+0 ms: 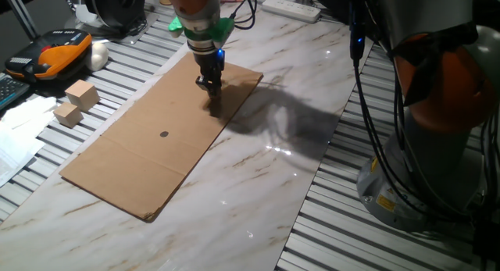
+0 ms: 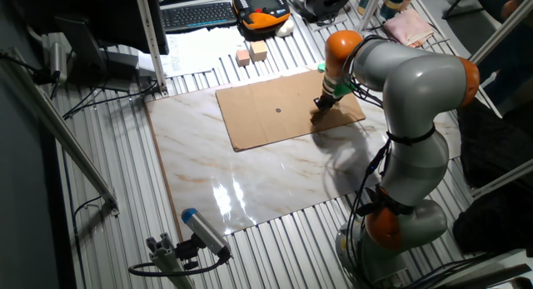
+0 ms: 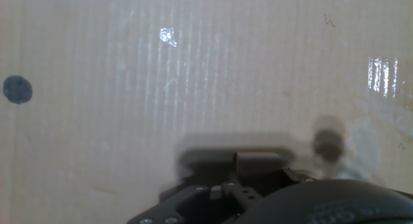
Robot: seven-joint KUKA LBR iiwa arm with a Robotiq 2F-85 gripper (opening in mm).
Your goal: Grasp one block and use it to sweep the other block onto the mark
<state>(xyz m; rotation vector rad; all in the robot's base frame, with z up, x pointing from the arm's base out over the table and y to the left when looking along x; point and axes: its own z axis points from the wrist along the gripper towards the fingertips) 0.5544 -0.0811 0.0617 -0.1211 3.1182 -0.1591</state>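
Note:
My gripper points straight down at the far right end of the brown cardboard sheet, its tips a little above the surface; it also shows in the other fixed view. In the hand view its jaws hold a small pale block at the tips. A small blurred lump lies just right of it; I cannot tell whether it is the tiny tan cube. The mark is a dark dot mid-sheet, well left of the gripper, and shows in the other fixed view and at the hand view's left edge.
Two larger pale wooden blocks sit on the slatted table left of the sheet. An orange and black device, a keyboard and papers lie beyond them. The sheet rests on a marble board.

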